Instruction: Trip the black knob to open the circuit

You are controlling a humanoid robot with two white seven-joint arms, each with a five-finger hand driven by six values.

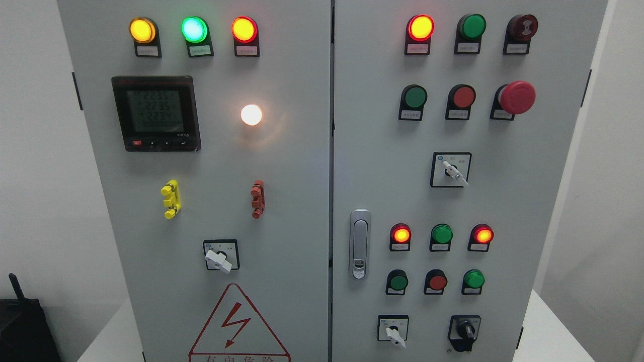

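The head view, the only 1 supplied, faces a grey electrical cabinet (302,166) with 2 doors, and neither robot hand shows anywhere in it, so nothing can be said of whether either is released, clenched or grasping. The black knob (466,332) sits at the lower right corner of the right door, low in the picture, with its handle pointing down and its bottom close to the picture's edge. Just left of it is a white selector switch (393,333), and 2 more white-handled selectors sit higher: 1 in the middle of the right door (454,172) and 1 on the left door (219,259). The task appears not yet begun, since no hand is at the knob. The main risk is a reach landing on the neighbouring white selector, because the 2 stand side by side. A second risk is brushing the green button (473,279) just above the knob on the approach. With the knob so near the frame's bottom, an incoming arm could also hide it from the camera.
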